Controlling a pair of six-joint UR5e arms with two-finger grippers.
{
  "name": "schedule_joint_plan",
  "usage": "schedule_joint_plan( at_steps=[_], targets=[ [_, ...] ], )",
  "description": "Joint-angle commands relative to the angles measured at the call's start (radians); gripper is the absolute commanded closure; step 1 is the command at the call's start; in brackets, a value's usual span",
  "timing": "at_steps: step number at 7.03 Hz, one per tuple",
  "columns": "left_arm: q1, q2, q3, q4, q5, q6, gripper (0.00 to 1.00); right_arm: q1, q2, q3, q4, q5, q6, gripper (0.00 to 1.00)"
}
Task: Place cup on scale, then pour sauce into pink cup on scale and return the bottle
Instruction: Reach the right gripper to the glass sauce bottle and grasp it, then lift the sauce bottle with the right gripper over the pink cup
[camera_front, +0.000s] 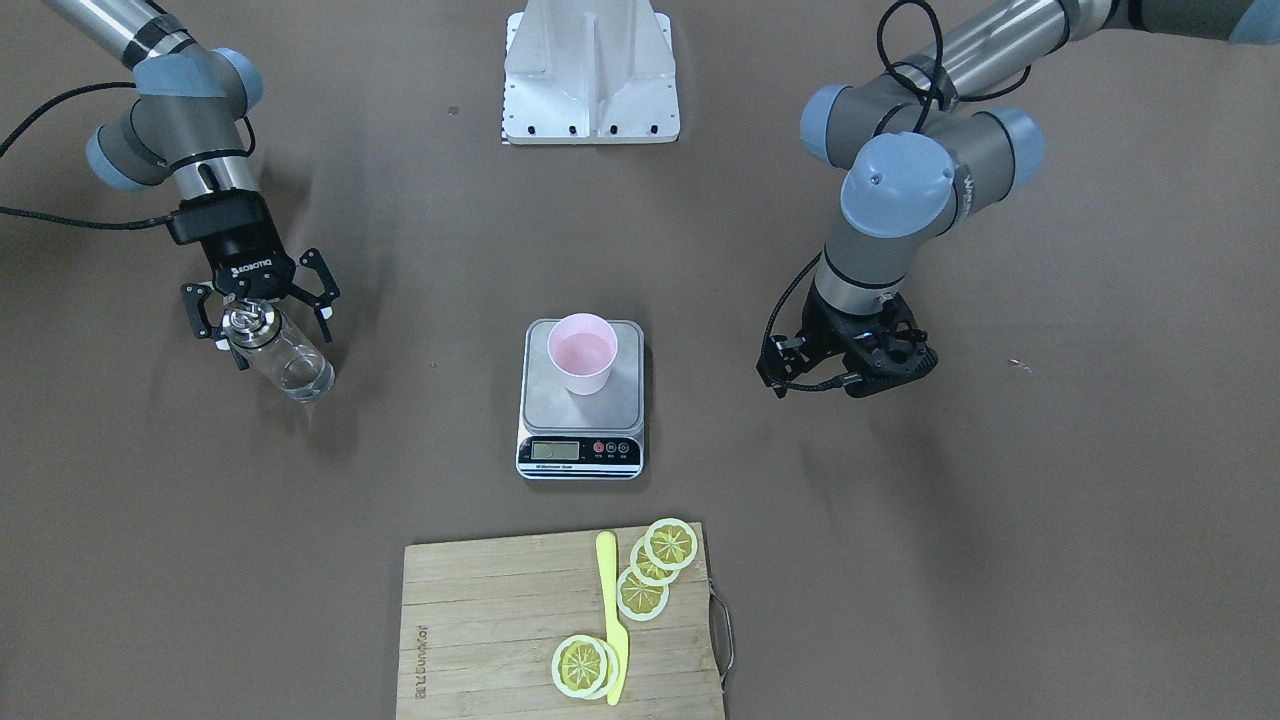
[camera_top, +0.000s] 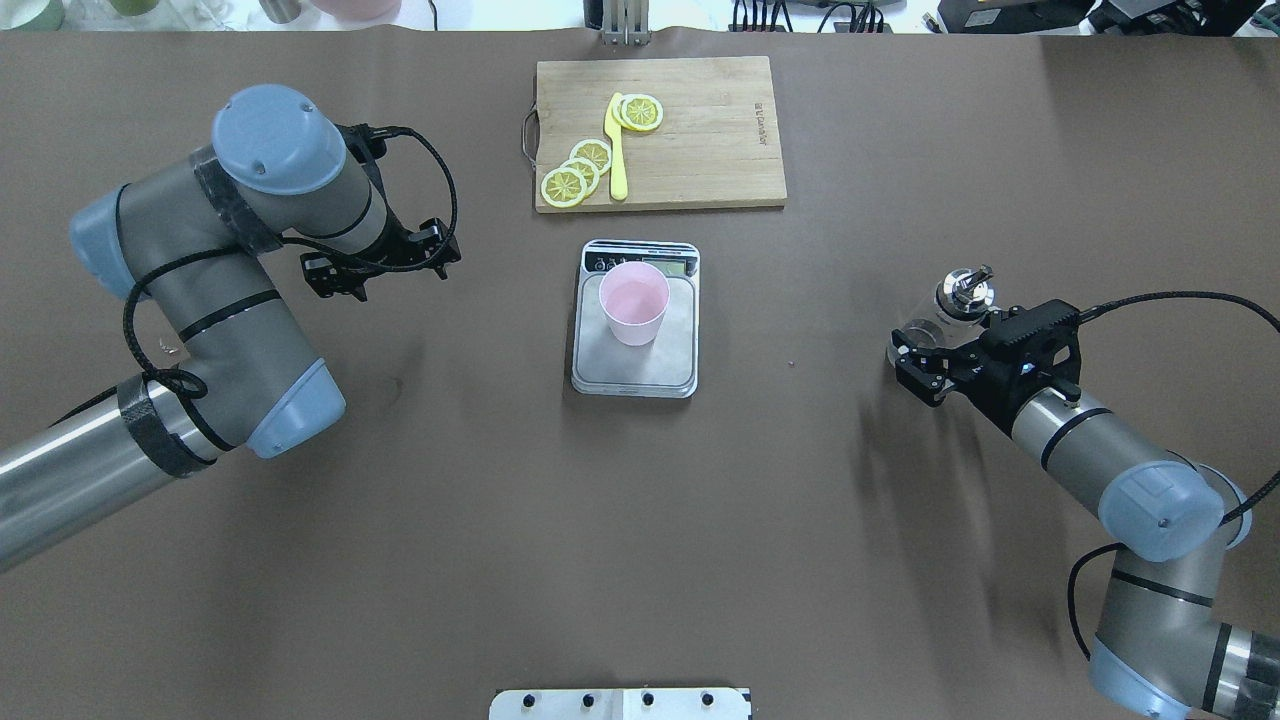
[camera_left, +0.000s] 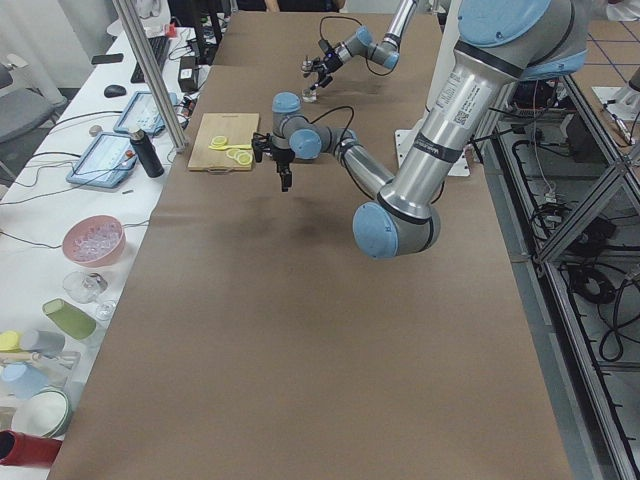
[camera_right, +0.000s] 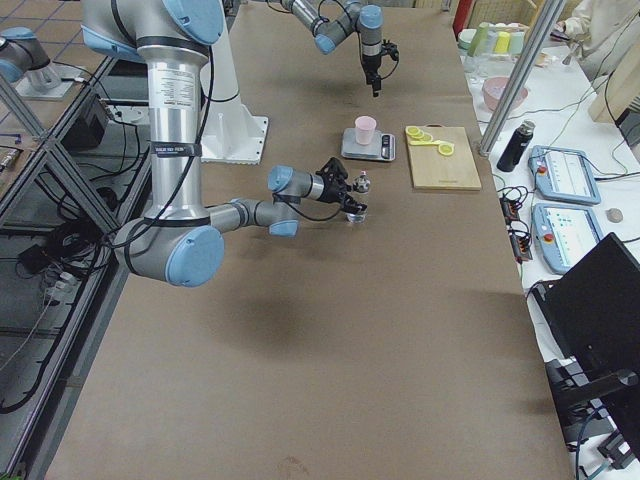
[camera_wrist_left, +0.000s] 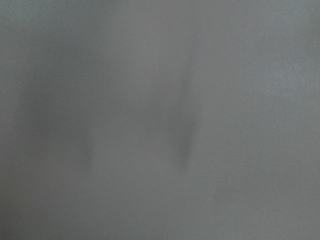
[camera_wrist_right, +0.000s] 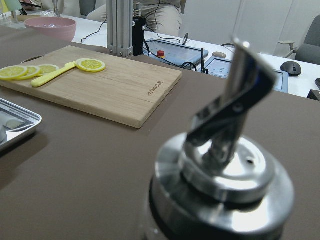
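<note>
While cup (camera_front: 582, 352) was seated on scale (camera_front: 545, 400), bottle (camera_front: 290, 365) was flanked by released right claw (camera_front: 282, 348); left claw (camera_front: 850, 370) was open and empty.

Brown table (camera_top: 640, 550) under scale (camera_top: 640, 372) (near the middle), wooden cutting board (camera_top: 700, 150), white robot base (camera_front: 590, 90).

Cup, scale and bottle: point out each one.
cup (camera_front: 581, 352), exterior front-facing view, on its pink inside.
scale (camera_front: 547, 395), exterior front-facing view, on the bare platform beside the cup.
bottle (camera_front: 292, 366), exterior front-facing view, on its clear glass body.
</note>
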Motion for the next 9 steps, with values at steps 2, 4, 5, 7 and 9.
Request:
schedule_joint_plan(
  at_steps=[2, 4, 5, 7, 9],
  targets=[
    [0.0, 0.0, 0.004, -0.006, 0.002, 0.0, 0.02, 0.012, 0.023, -0.021, 0.001, 0.001, 0.003, 0.52],
    [-0.002, 0.0, 0.004, -0.006, 0.002, 0.002, 0.02, 0.035, 0.037, -0.019, -0.016, 0.007, -0.02, 1.0],
    [-0.003, -0.002, 0.002, -0.006, 0.0, 0.026, 0.02, 0.076, 0.078, -0.015, -0.056, 0.036, -0.063, 1.0],
    [-0.018, 0.0, 0.005, -0.006, 0.0, 0.041, 0.02, 0.119, 0.144, 0.063, -0.242, 0.07, -0.126, 1.0],
    [-0.046, 0.006, 0.005, -0.007, -0.002, 0.109, 0.02, 0.117, 0.254, 0.113, -0.492, 0.014, -0.271, 1.0]
  ],
)
